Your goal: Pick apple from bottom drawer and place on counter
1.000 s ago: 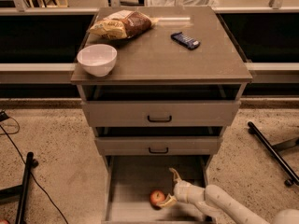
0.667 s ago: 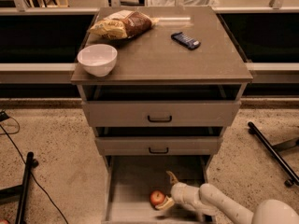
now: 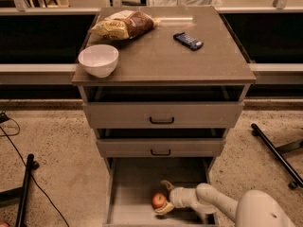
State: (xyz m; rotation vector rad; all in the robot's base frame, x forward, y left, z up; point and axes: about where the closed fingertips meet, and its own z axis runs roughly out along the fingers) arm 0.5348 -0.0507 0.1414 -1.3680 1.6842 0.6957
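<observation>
One camera view takes in the whole cabinet from the front and above.

Low in it, the bottom drawer point(image 3: 130, 193) is pulled out, and the apple point(image 3: 157, 201) sits on its floor, towards the front and a little right of middle. The gripper point(image 3: 164, 197) has reached in from the right on its pale arm point(image 3: 215, 203). Its claw is spread, with one finger behind the apple and the other in front of it. The front finger looks to be touching the fruit, while the rear one stands just apart, so nothing is pinched yet.

The likeliest trouble is the apple rolling. It is round on a flat floor, and if one finger meets it before the other it may skid left out of the claw. A second risk sits overhead: the middle drawer point(image 3: 160, 147) juts over the back of the open one, so a lift straight up could knock the arm or the fruit against its lower edge. Drawing out towards the front first seems safer.

As for containers, the bottom drawer holds only the apple. The white bowl point(image 3: 98, 59) at the counter's point(image 3: 161, 63) front left corner looks empty. What the middle drawer and the top drawer point(image 3: 162, 114) hold is hidden. A snack bag point(image 3: 124, 25) and a dark wrapped bar point(image 3: 188, 40) lie farther back on the counter.
</observation>
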